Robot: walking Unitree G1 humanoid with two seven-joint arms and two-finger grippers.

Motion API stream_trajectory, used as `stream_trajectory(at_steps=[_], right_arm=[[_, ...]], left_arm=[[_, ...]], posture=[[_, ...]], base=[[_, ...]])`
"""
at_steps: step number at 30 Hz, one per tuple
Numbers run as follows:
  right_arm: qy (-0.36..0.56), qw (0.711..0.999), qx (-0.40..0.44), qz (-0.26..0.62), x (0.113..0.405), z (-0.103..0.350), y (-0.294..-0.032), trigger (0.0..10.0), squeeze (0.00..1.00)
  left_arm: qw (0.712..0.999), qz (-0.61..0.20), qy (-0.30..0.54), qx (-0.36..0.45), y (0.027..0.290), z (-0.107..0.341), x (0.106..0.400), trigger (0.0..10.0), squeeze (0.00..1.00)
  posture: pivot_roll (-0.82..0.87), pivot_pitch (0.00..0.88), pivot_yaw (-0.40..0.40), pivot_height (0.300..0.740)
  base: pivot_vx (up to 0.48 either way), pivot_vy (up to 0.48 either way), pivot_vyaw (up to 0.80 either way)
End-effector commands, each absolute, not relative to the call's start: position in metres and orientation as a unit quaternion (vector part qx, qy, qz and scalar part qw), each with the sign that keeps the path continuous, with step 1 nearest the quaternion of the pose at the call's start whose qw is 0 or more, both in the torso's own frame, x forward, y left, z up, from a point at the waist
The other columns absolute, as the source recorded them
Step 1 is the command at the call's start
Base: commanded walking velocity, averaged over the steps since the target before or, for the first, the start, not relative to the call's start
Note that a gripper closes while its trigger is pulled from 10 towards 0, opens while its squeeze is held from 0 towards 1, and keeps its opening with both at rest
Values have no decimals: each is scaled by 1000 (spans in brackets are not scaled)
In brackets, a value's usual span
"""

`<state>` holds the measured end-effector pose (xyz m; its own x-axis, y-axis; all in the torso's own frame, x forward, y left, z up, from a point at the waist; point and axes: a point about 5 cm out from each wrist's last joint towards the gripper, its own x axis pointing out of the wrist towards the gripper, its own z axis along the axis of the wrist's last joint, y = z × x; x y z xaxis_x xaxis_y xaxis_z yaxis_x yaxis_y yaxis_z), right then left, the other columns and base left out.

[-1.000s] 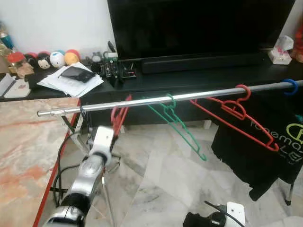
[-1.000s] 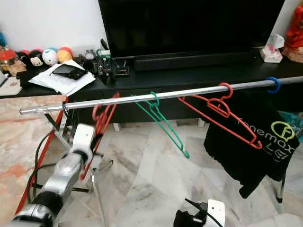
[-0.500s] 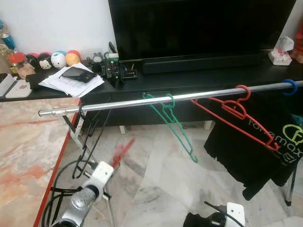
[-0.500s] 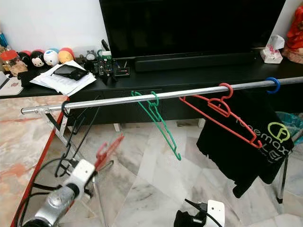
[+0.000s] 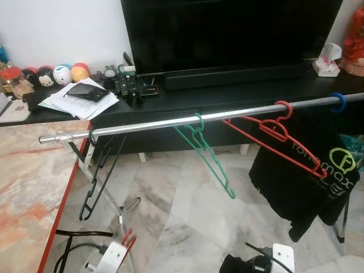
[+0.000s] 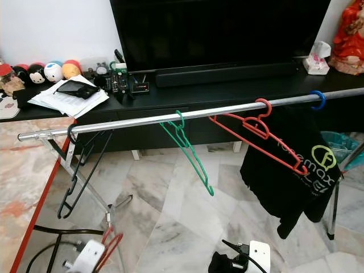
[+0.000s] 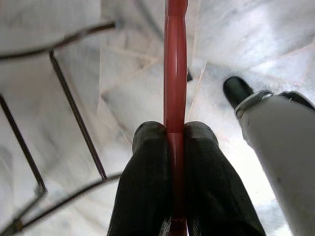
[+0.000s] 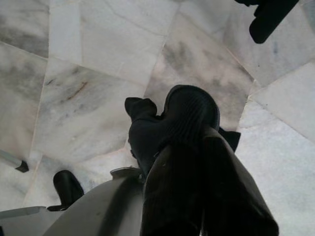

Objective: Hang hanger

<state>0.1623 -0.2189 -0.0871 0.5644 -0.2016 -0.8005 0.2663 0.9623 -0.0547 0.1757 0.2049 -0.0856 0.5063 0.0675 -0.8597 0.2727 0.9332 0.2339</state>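
Observation:
A silver rail [image 5: 170, 121] runs across in front of the TV bench. On it hang a black wire hanger [image 5: 98, 170] near its left end, a green hanger [image 5: 205, 151] in the middle, and an empty red hanger. A blue-hooked hanger carrying a black T-shirt [image 5: 307, 176] sits at the far right. My left gripper [image 7: 175, 130] is shut on another thin red hanger [image 7: 175, 64], held low near the floor [image 5: 126, 242], well below the rail. My right gripper [image 8: 172, 118] hangs low over the floor, fingers together with nothing between them.
A black TV bench [image 5: 227, 94] with a large TV [image 5: 227, 34], papers [image 5: 79, 99] and small toys stands behind the rail. A marble table edge with red trim [image 5: 60, 216] lies to the left. Rack legs [image 5: 108, 199] and black cables [image 5: 79, 236] lie below the rail's left end.
My left arm has dropped from the rail down to near the floor, taking the red hanger with it. The black hanger shows on the rail's left end. The camera shifted a little.

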Motion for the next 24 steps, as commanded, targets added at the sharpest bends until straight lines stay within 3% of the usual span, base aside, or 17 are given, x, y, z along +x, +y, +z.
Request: stream_trajectory(at_steps=[1,7,24], right_arm=[[446,884,38,-133,165,-86,-218,10000,0],[446,884,36,-135,165,-86,-219,10000,0],[445,884,37,-136,166,-86,-218,10000,0]], left_arm=[[851,-32,501,154,208,-86,174,10000,0],[858,-4,500,120,206,-86,177,10000,0],[854,-8,504,127,209,-87,172,10000,0]], posture=[[-241,0,83,740],[-238,0,83,740],[-236,7,89,740]], base=[[0,0,0],[0,0,0],[0,0,0]])
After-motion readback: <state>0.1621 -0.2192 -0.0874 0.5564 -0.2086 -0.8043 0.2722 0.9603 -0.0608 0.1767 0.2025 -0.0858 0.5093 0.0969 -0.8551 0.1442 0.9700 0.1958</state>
